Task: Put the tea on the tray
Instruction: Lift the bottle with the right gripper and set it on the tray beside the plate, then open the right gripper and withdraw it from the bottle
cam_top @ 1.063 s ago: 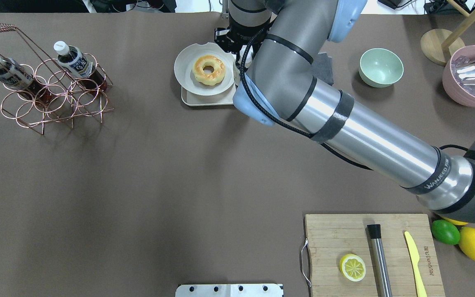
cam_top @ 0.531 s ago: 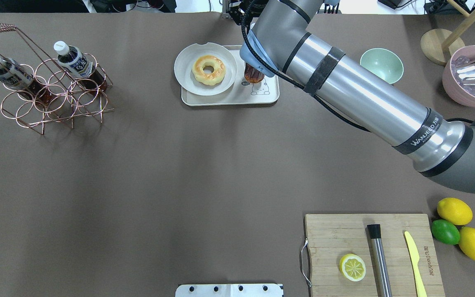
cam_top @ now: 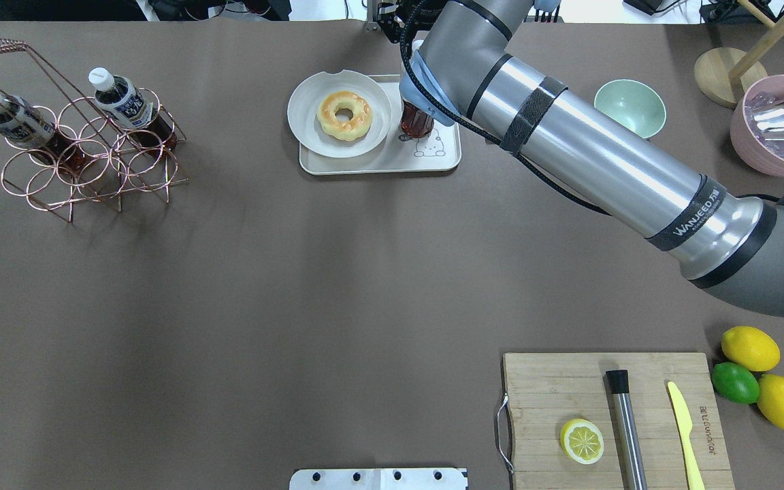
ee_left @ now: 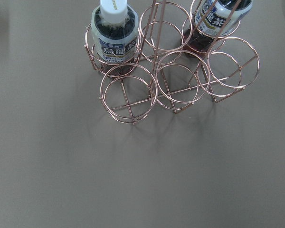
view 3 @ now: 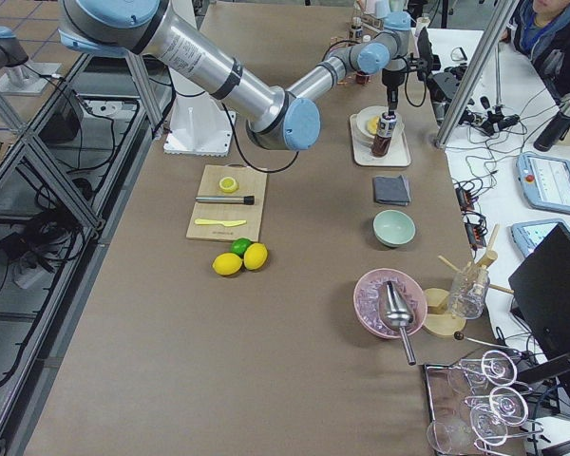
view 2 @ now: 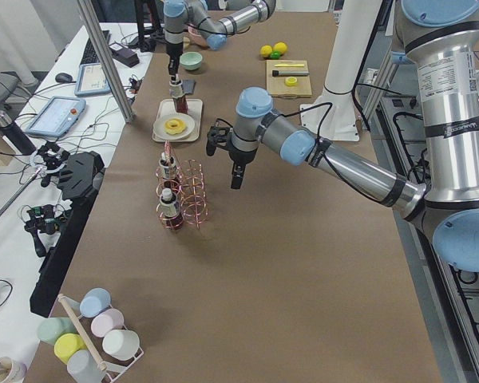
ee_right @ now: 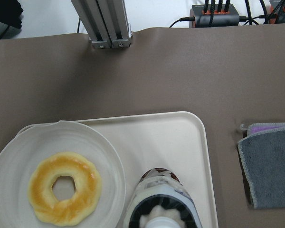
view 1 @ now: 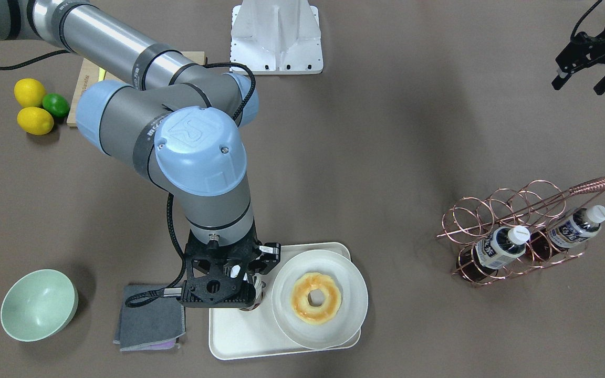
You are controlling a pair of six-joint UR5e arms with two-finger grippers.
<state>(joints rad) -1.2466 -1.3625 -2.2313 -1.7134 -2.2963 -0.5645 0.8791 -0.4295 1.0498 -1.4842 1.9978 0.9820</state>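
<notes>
The tea bottle [cam_top: 417, 122] stands upright on the right half of the cream tray [cam_top: 443, 160], next to the bear drawing. My right gripper [view 1: 234, 275] is straight above it and shut on its white cap. The right wrist view looks down on the bottle [ee_right: 161, 204] and the tray [ee_right: 180, 137]. Two more tea bottles [cam_top: 123, 99] [cam_top: 14, 116] lie in the copper wire rack [cam_top: 86, 156] at the far left. My left gripper [view 1: 588, 68] hangs open and empty above the table near the rack.
A round white plate [cam_top: 303, 116] with a doughnut [cam_top: 344, 114] fills the tray's left half. A grey cloth [view 1: 150, 315] and a green bowl [cam_top: 629, 110] lie to the tray's right. A cutting board [cam_top: 542, 388], lemons and a lime [cam_top: 734, 382] are front right.
My right arm has swung back and to the right, uncovering the tray. The tea bottle now shows standing on it. The left arm has moved slightly and the rack has not moved.
</notes>
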